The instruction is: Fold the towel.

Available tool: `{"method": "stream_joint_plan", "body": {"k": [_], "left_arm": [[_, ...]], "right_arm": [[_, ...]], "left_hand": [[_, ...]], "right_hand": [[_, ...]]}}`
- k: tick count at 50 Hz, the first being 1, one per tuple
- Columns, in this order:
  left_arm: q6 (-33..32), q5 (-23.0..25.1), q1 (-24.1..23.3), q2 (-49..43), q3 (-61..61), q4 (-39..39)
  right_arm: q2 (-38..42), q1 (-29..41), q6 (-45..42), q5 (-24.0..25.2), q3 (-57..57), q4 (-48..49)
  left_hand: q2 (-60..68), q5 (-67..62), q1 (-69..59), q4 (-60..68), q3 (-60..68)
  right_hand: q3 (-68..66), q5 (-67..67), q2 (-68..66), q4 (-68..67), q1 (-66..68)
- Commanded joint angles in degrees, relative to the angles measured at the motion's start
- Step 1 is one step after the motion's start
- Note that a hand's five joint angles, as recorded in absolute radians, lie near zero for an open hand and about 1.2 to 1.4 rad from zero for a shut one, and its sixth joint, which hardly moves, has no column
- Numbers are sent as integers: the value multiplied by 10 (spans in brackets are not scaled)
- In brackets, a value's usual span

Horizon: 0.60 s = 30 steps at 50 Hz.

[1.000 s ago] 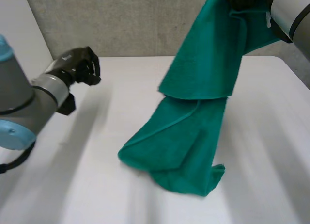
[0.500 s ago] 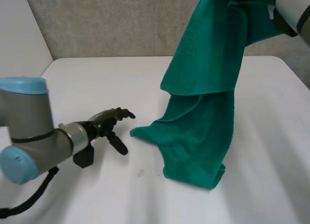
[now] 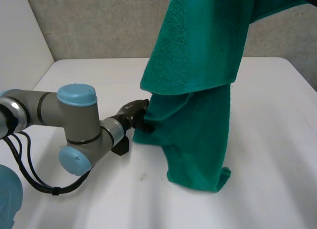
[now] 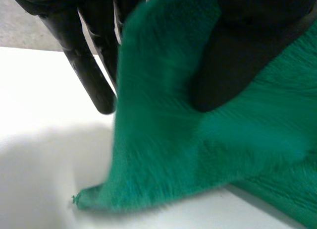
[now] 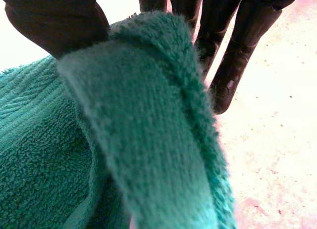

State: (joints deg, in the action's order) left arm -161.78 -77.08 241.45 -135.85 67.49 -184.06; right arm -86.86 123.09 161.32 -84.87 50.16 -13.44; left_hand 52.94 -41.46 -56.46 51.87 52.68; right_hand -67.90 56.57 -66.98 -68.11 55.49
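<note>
Right hand (image 5: 49,16): thumb and fingers (image 5: 237,45) clamp a folded edge of the green towel (image 3: 198,50). Left hand (image 3: 134,115): fingers (image 4: 91,65) and thumb pinch the towel's side edge, left of centre. The single towel hangs from the upper right of the frame, its lower end resting on the one white table (image 3: 74,80). A grey wall (image 3: 99,26) stands behind. Two hands, one towel.

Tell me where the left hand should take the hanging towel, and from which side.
The loose corner of the towel beside the left hand, approached from that arm's side: the right hand holds the top up, so this edge hangs reachable.
</note>
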Motion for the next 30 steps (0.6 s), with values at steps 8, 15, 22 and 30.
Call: {"method": "stream_joint_plan", "body": {"k": [8, 15, 22, 30], "left_arm": [[-64, -101, 125, 205, 76, 2], [-177, -47, 175, 339, 152, 5], [-245, 7, 184, 392, 263, 14], [-281, 9, 177, 391, 315, 15]], "right_arm": [[36, -150, -24, 11, 51, -84], [120, -206, -132, 9, 119, -132], [178, -205, -227, 4, 213, -175], [196, -188, -218, 8, 245, -177]], "left_hand": [[271, -285, -235, 281, 273], [271, -285, -235, 281, 273], [271, -285, -235, 281, 273], [271, -285, -235, 281, 273]], "right_hand": [[-121, 134, -130, -119, 245], [-121, 134, -130, -119, 245], [-121, 134, -130, -119, 245], [-121, 134, -130, -119, 245]]}}
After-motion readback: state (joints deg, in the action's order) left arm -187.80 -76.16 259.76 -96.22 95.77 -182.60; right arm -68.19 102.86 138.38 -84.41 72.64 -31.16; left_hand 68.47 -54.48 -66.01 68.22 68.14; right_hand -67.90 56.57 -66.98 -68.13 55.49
